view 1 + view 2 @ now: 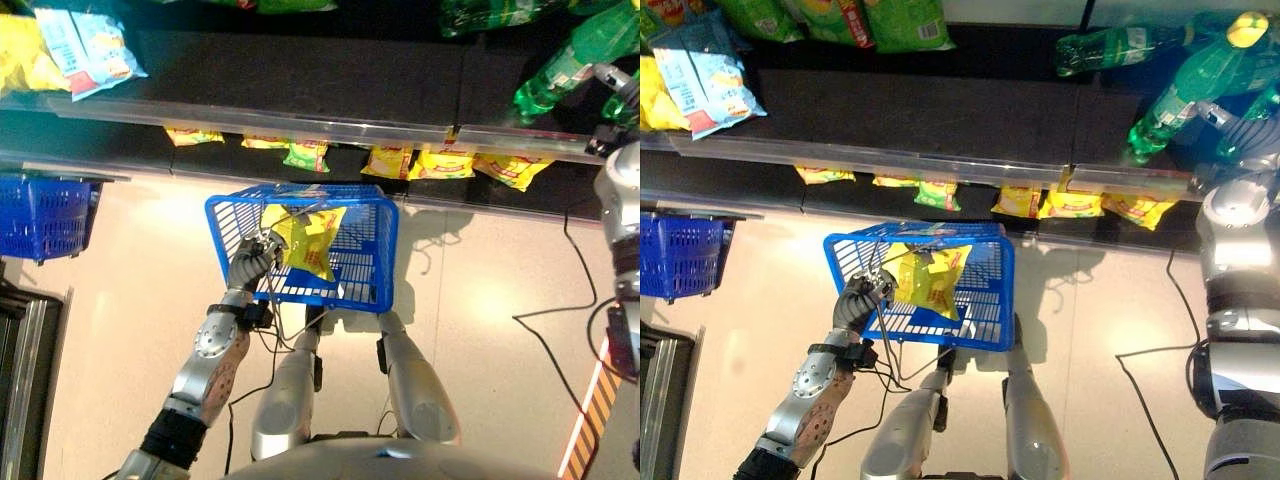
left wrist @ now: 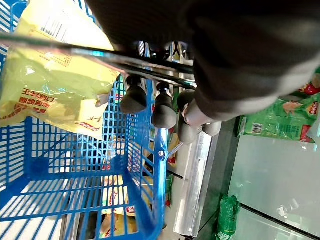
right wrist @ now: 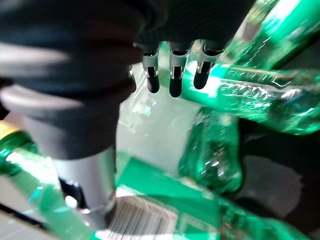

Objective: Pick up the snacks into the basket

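Left hand (image 1: pixel 252 262) grasps the wire handle (image 2: pixel 100 55) of the blue basket (image 1: pixel 384 262), one yellow snack bag (image 1: pixel 305 238) inside.
Bags look light, soft and crinkly, likely slippery; best pinched at a sealed edge. The right hand (image 3: pixel 172 75), fingers loosely straight, hangs among green bottles (image 3: pixel 260 95); shelf snacks (image 1: pixel 425 162) are partly hidden by the shelf lip.

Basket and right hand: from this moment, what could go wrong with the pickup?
1. The right hand is up among green bottles on the shelf; the yellow snack packets hang on the lower shelf edge, so it may grasp a bottle instead.
2. The left hand holds the blue basket by its wire handle, and the basket looks tilted; the yellow snack bag inside could slide out.
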